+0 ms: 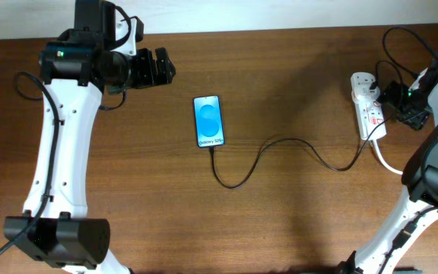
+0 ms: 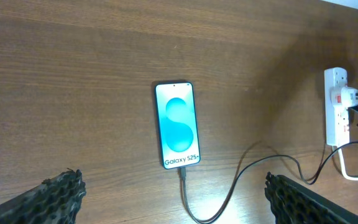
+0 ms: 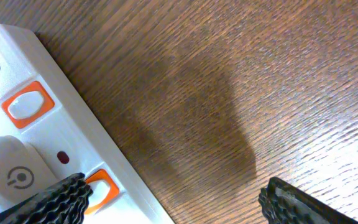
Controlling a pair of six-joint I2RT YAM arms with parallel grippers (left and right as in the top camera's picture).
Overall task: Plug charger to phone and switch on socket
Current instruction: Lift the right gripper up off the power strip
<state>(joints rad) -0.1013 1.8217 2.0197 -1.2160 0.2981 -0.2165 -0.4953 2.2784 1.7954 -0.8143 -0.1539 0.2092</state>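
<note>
- Your left gripper (image 1: pixel 165 67) hovered above the wooden table (image 1: pixel 280 68), left of the phone, with its jaws spread wide and holding nothing.
- The phone (image 1: pixel 208 120) lay face up mid-table, its blue screen reading "Galaxy S25+".
- The charger cable (image 1: pixel 284 139) met the phone's bottom edge and snaked right to the power strip (image 1: pixel 366 106).
- Your right gripper (image 3: pixel 169 186) was spread and empty too. One finger (image 3: pixel 61 199) overlapped an orange switch (image 3: pixel 101 186) on the strip, but I could not tell whether it touched.

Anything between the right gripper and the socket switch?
Nothing visible. The right gripper hangs open over the socket, one of its fingers right at an orange-rimmed switch, beside a white plug.
</note>
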